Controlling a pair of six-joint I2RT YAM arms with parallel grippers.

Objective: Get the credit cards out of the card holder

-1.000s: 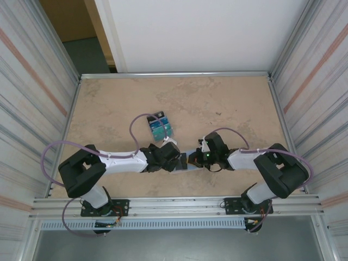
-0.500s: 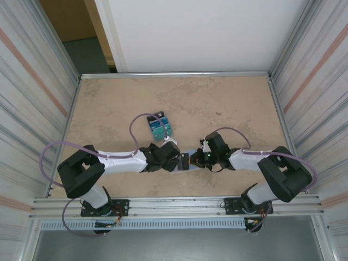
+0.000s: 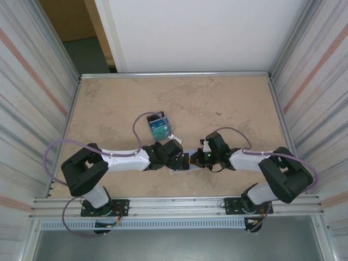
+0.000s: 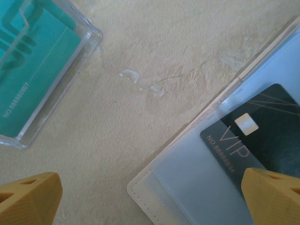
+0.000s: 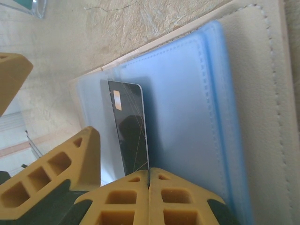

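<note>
Left gripper (image 4: 150, 201) hovers, fingers spread wide, over a corner of the open card holder (image 4: 187, 185). Beyond its left finger lies a clear case (image 4: 42, 65) of teal cards. Right gripper (image 5: 149, 177), pressed together, pinches 1 black card (image 5: 132, 133) at the holder's blue pocket.

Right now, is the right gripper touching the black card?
Touching. Right wrist view: the lower end of the black card runs into the seam where the right gripper is pinched shut, no gap.
</note>
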